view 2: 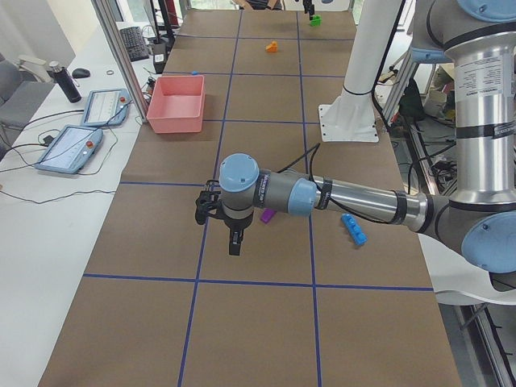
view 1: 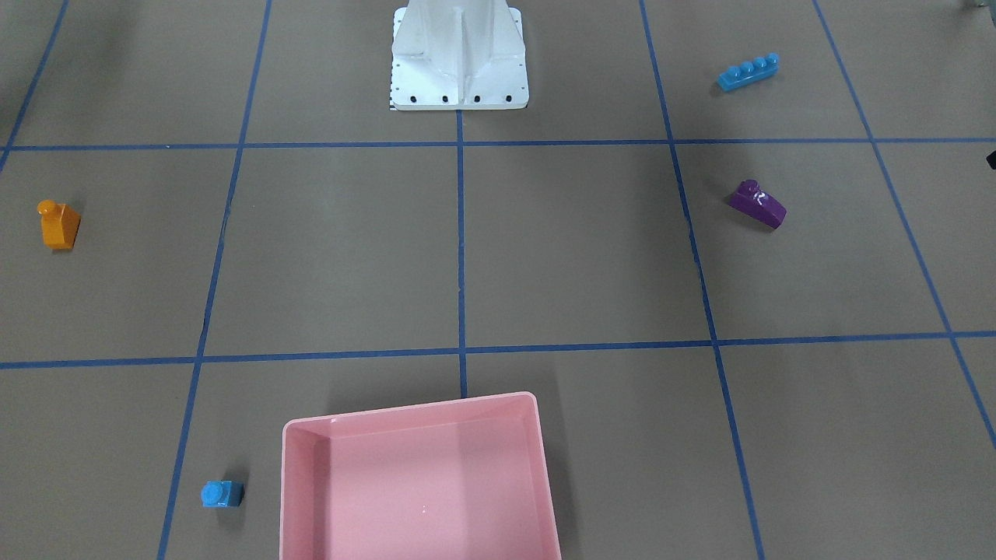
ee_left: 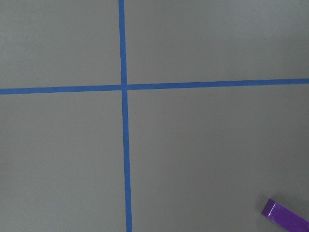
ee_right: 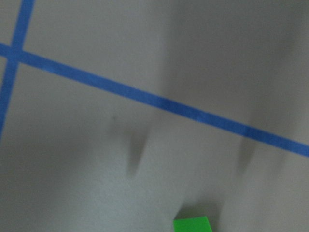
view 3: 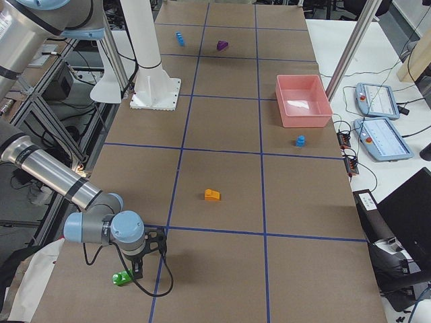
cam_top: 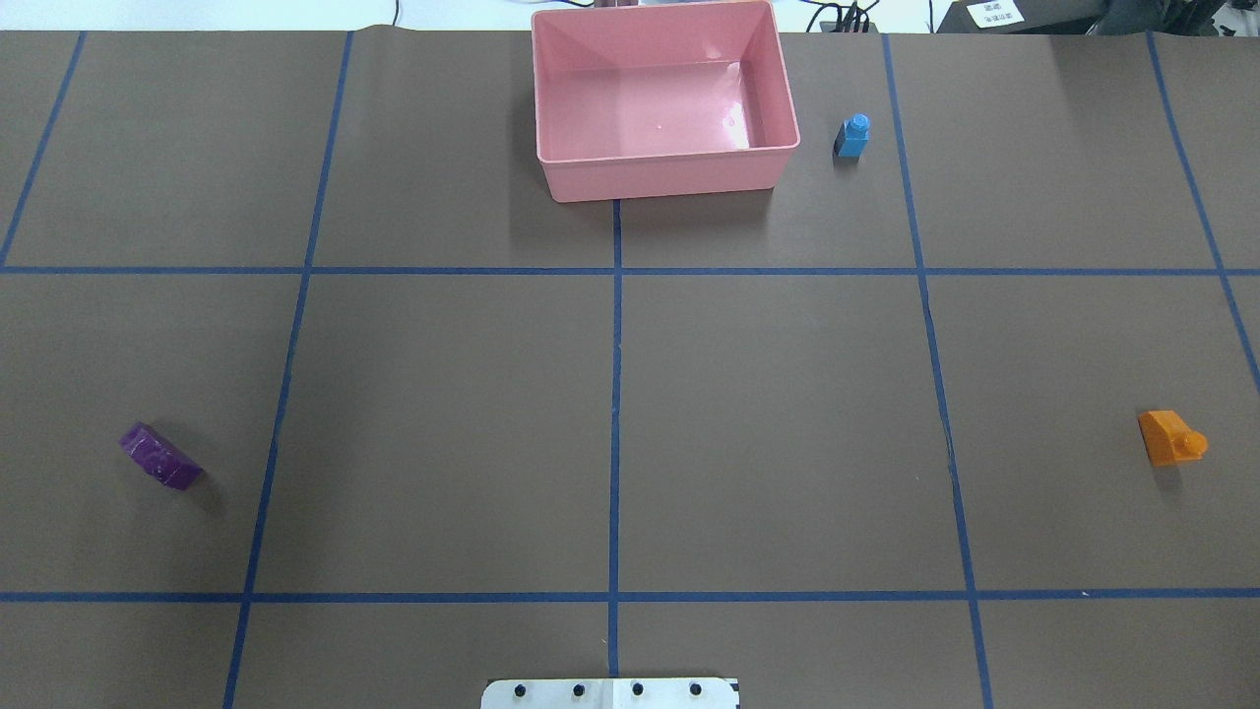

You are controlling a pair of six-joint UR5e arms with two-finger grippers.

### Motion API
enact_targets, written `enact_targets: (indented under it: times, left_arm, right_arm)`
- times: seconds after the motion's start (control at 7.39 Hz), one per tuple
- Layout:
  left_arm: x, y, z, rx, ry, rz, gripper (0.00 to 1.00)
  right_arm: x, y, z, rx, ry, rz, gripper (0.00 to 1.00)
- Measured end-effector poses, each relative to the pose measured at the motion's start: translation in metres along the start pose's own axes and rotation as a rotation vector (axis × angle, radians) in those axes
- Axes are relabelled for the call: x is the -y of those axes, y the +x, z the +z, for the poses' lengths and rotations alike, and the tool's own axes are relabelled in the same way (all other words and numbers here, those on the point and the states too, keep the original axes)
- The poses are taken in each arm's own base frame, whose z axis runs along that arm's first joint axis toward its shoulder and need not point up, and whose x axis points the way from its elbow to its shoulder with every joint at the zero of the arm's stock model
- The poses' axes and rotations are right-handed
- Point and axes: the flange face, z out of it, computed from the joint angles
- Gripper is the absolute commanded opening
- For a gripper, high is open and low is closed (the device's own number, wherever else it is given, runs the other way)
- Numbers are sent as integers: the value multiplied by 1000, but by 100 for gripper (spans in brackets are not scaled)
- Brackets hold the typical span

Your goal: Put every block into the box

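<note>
Purple block, orange block, long blue block and small blue block are lying apart on the blue-taped tabletop; green block is sitting at its right end. Box is standing empty (small blue block near it). Left hand is hovering near the purple one, right hand beside green block; the right one is spread wide open; the left, spread or pressed, I cannot tell.

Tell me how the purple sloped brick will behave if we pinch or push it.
The purple brick looks like rigid plastic, so it probably won't deform. Its glossy sloped face may let a grip slip off; the flat sides seem safer. Sitting low, it would likely slide rather than tip when pushed.
</note>
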Motion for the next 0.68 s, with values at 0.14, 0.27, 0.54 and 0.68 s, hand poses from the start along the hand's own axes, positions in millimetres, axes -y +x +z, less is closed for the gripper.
enact_targets:
  times: [0.14, 0.27, 0.54, 0.68]
  left_arm:
    - [1, 1, -1, -2, 11, 10, 100]
    - [2, 2, -2, -3, 19, 17, 100]
    - [2, 3, -2, -3, 24, 21, 100]
    - [2, 3, -2, -3, 24, 23, 100]
  right_arm:
    - [-13, 12, 18, 10, -33, 3, 98]
    - [-22, 19, 29, 18, -54, 12, 88]
    - [-34, 24, 38, 26, -73, 36, 0]
    - [-37, 26, 40, 28, -73, 50, 0]
